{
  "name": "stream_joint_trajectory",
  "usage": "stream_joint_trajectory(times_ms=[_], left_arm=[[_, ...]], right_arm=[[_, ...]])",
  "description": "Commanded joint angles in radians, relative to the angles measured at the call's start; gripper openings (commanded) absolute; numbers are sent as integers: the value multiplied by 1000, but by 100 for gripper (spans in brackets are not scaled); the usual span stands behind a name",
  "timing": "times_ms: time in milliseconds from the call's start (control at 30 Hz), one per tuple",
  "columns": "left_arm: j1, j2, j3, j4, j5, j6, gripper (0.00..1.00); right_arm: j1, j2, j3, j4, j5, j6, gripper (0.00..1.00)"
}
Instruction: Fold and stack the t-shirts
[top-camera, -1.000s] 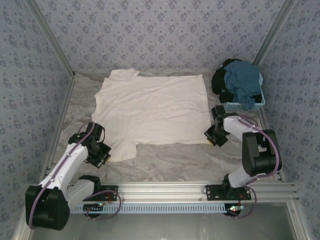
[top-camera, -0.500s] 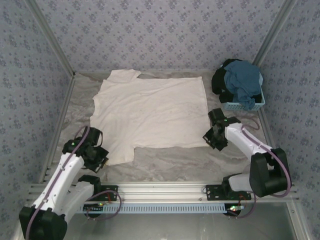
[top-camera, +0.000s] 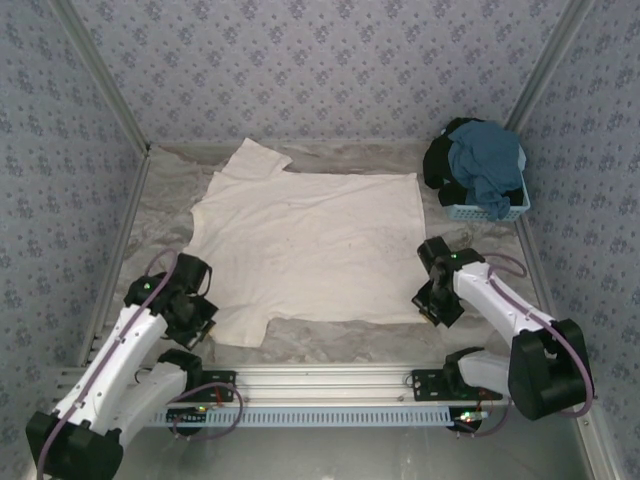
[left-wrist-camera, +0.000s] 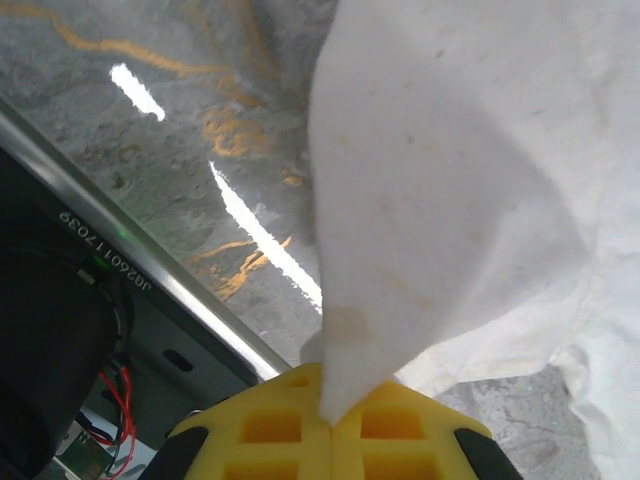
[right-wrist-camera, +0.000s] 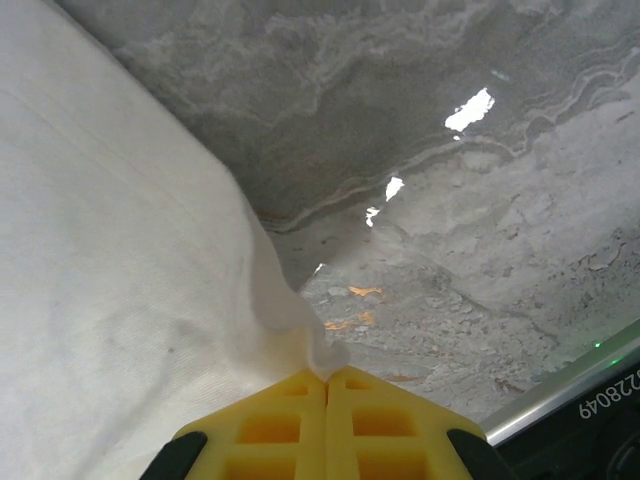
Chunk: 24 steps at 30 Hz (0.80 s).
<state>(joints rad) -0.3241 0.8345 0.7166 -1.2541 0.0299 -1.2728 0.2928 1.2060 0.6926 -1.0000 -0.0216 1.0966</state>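
A large cream-white t-shirt (top-camera: 310, 245) lies spread flat on the grey table. My left gripper (top-camera: 203, 322) is shut on its near left corner, and the cloth (left-wrist-camera: 450, 190) rises in a point from the yellow fingertips (left-wrist-camera: 330, 418). My right gripper (top-camera: 431, 302) is shut on the near right corner, where a small fold of the shirt (right-wrist-camera: 120, 300) is pinched between the yellow tips (right-wrist-camera: 327, 377). A teal-blue t-shirt (top-camera: 487, 160) and a black one (top-camera: 438, 162) are heaped in the basket at the back right.
The light-blue lattice basket (top-camera: 470, 212) stands by the right wall, just beyond the right arm. An aluminium rail (top-camera: 330, 378) runs along the near edge, close to both grippers. Patterned walls close in the left, back and right sides.
Both grippers have pulled back toward the near edge, dragging the cream-white shirt with them. Its far edge has come away from the back wall.
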Motion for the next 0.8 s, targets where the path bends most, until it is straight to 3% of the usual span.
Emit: stream_joint_trajectory(times_ms=[0, 333, 767], left_arm=[[-9, 46, 89, 52, -56, 57, 0], [3, 281, 314, 205, -94, 184, 0], [120, 549, 539, 273, -123, 355, 0]], right_arm=[[3, 6, 60, -43, 30, 14, 0], [-27, 31, 169, -56, 23, 8, 0], [-94, 215, 335, 14, 64, -4, 0]])
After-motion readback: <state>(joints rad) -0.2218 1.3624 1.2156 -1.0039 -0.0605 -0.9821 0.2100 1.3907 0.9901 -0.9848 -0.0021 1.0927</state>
